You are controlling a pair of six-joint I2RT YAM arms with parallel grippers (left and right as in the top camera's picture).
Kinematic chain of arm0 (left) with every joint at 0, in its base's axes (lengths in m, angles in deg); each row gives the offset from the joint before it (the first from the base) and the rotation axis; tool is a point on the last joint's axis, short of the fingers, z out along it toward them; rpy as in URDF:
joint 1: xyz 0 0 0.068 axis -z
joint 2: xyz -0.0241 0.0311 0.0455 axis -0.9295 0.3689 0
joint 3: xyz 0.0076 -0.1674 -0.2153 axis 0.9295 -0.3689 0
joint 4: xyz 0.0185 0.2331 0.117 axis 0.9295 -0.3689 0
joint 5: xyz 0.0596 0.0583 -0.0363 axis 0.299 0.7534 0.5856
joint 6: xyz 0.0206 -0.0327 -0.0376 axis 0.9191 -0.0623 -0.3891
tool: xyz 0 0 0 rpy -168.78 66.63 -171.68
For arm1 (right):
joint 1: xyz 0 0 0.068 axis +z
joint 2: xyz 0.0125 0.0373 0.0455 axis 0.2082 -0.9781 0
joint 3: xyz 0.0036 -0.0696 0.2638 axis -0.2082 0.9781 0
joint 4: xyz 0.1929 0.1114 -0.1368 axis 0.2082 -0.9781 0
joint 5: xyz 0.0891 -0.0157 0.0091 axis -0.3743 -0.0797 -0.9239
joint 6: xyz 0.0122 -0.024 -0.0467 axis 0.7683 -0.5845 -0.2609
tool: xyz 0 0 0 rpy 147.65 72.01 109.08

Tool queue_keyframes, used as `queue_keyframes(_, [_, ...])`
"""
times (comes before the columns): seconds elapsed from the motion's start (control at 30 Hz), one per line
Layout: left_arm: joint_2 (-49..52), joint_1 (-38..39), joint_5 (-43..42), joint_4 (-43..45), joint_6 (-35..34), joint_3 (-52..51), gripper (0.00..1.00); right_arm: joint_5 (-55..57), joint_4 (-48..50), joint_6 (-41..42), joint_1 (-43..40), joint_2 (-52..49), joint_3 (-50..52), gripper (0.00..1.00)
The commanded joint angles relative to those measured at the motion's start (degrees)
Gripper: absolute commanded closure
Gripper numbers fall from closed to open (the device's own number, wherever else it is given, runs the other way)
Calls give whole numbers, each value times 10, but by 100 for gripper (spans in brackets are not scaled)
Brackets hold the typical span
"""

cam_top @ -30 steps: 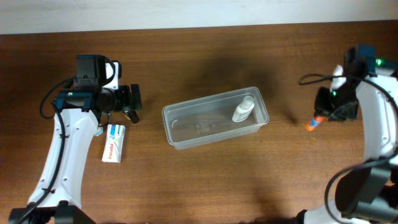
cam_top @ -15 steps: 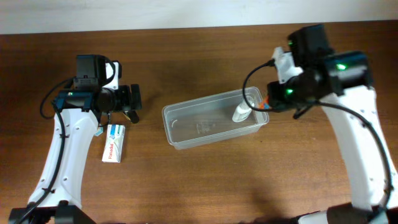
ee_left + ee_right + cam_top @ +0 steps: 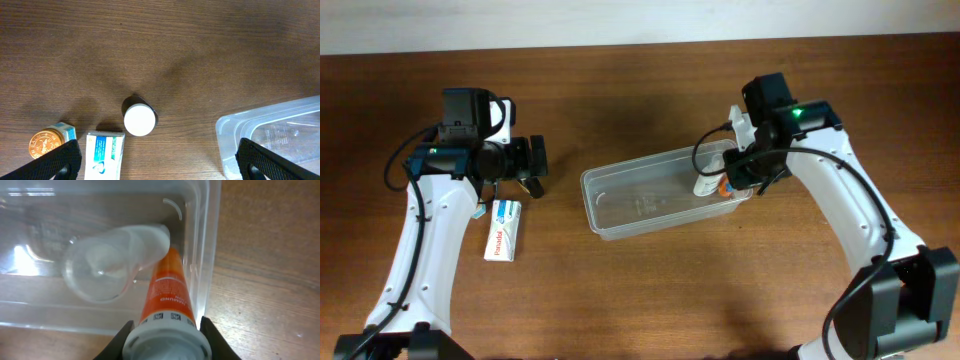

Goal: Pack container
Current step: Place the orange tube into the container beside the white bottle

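The clear plastic container (image 3: pixel 620 205) lies at the table's middle, with a small white bottle (image 3: pixel 710 175) in its right end. My right gripper (image 3: pixel 732 185) is shut on an orange tube with a grey-white cap (image 3: pixel 166 300) and holds it over the container's right end (image 3: pixel 205 240), its far end against the white bottle (image 3: pixel 115 255). My left gripper (image 3: pixel 534 168) is open and empty, left of the container (image 3: pixel 280 135), above a white-capped bottle (image 3: pixel 139 120), a white-blue box (image 3: pixel 104 155) and a copper tin (image 3: pixel 45 145).
The white-blue box (image 3: pixel 503 229) lies on the wood left of the container, below my left gripper. The container's rim (image 3: pixel 235 122) reaches into the lower right of the left wrist view.
My right arm has swung in from the far right with the orange tube and now holds it over the container's right end. The left arm has not moved.
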Motion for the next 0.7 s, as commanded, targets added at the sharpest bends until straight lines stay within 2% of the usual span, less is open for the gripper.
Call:
queue_keyframes(0.0, [2, 0, -9, 1, -3, 12, 1, 1, 15, -4, 3, 0, 21, 72])
queue_keyframes(0.07, [2, 0, -9, 1, -3, 12, 1, 1, 17, -4, 3, 0, 21, 67])
queue_keyframes(0.17, [2, 0, -9, 1, -3, 12, 1, 1, 19, -4, 3, 0, 21, 48])
queue_keyframes(0.23, [2, 0, -9, 1, -3, 12, 1, 1, 17, -4, 3, 1, 20, 41])
queue_keyframes(0.37, [2, 0, -9, 1, -3, 12, 1, 1, -3, -3, 3, 12, -12, 39])
queue_keyframes(0.5, [2, 0, -9, 1, -3, 12, 1, 7, -46, 1, 2, 44, -87, 34])
queue_keyframes(0.53, [2, 0, -8, 1, -3, 12, 1, 25, -55, 27, -6, 63, -119, 22])
queue_keyframes(0.57, [2, 0, -8, 1, -3, 12, 1, 32, -56, 39, -11, 71, -130, 16])
queue_keyframes(0.6, [2, 0, -8, 1, -3, 12, 1, 43, -56, 60, -24, 83, -144, 1])
queue_keyframes(0.67, [2, 0, 8, -7, -3, 12, 1, 46, -56, 99, -75, 109, -160, 2])
